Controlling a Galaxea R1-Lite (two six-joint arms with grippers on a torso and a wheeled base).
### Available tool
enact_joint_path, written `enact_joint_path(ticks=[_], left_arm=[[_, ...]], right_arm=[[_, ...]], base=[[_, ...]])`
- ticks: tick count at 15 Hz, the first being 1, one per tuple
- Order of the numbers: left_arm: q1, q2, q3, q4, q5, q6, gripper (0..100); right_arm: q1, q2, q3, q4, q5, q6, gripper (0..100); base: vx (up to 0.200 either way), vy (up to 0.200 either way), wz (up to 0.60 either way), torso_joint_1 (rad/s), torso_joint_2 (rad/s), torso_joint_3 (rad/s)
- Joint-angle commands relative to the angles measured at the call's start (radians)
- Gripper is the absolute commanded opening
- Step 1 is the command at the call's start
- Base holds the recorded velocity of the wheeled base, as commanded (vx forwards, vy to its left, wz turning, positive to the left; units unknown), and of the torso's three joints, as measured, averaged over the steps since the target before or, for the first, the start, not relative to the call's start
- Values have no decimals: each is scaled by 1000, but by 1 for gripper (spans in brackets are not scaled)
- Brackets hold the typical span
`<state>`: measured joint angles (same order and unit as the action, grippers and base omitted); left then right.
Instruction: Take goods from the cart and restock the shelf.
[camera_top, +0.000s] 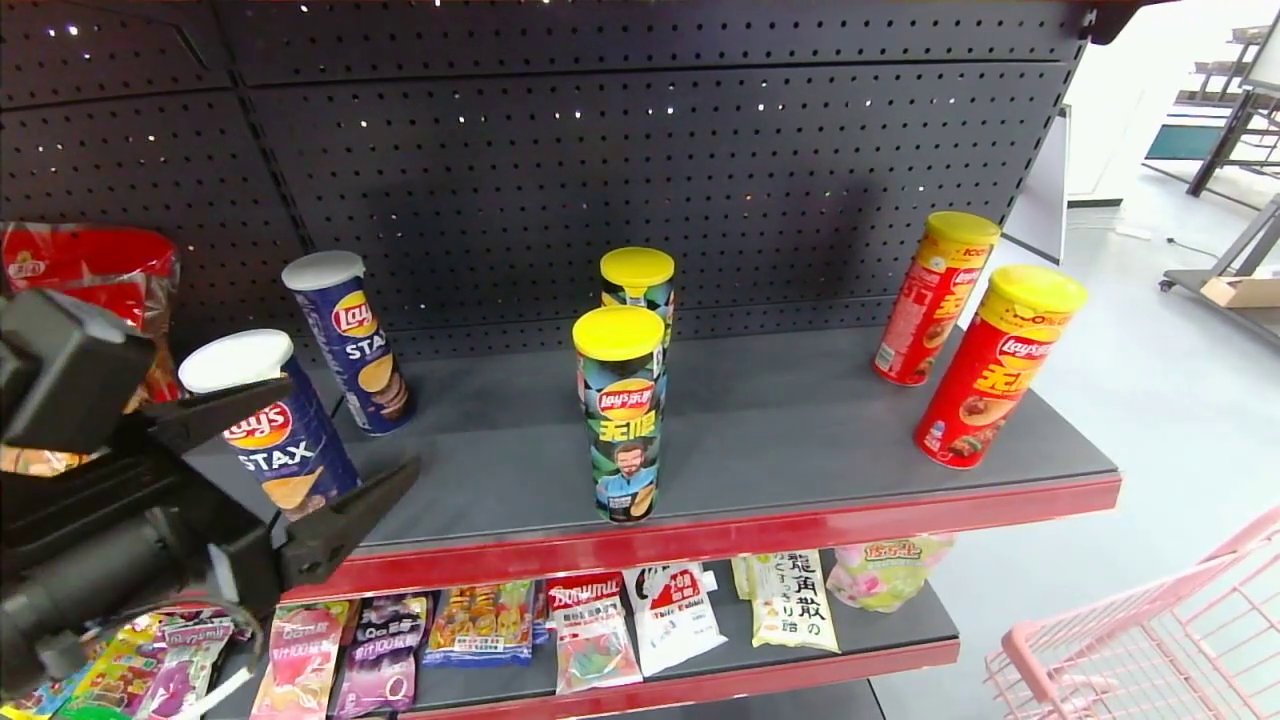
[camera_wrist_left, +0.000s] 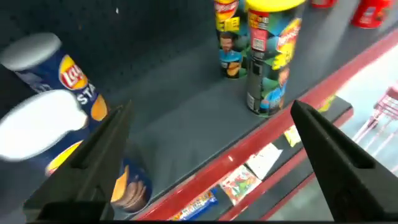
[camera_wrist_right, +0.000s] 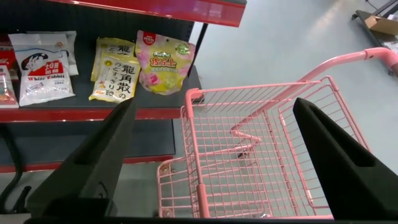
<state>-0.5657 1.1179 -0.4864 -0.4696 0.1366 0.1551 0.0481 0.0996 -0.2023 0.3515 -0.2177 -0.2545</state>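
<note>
Head view, nearest first: the left gripper is seen at the left front of the shelf, its fingers spread wide with nothing held. A blue can stands upright just beside one finger, close to the shelf's red front edge. Whether the two touch cannot be told. From the left wrist view the can is placed outside the spread fingers, not between them.

To the right and lower down, the right gripper is held wide apart over the pink cart, whose wire floor is seen bare beneath it.

Farther along the shelf a green can stands near the front edge, with a second green can behind it. A rear blue can is set back by the pegboard, and two red cans stand at the right end.

The main hazard is judged to be the blue can. It is tall, narrow and near the edge, so it could be tipped off the shelf if the finger beside it were swung sideways rather than drawn straight back. A toppled can might also be rolled into the green can. At the cart, a finger could be snagged in the wire mesh if lowered carelessly.
</note>
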Motion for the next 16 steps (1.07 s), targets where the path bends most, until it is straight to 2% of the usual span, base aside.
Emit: enact_joint_path(ticks=[1, 5, 6, 8, 13, 16], left_arm=[[-42, 115, -28, 20, 18, -12, 100], [-42, 152, -29, 114, 28, -25, 100], [-42, 203, -31, 112, 47, -52, 100], [-52, 272, -55, 97, 67, -78, 100], [-52, 395, -69, 88, 72, -81, 100], [-51, 488, -83, 20, 77, -88, 100]], right_arm=[[1, 2, 0, 0, 0, 0, 100], [1, 17, 0, 0, 1, 1, 100], [1, 26, 0, 0, 11, 1, 100], [1, 32, 0, 0, 24, 1, 100], [1, 48, 0, -2, 26, 1, 100], [1, 52, 0, -17, 26, 6, 100]], base=[[0, 0, 0, 0, 0, 0], [0, 0, 0, 0, 0, 0], [0, 0, 0, 0, 0, 0], [0, 0, 0, 0, 0, 0], [0, 0, 0, 0, 0, 0], [0, 0, 0, 0, 0, 0]])
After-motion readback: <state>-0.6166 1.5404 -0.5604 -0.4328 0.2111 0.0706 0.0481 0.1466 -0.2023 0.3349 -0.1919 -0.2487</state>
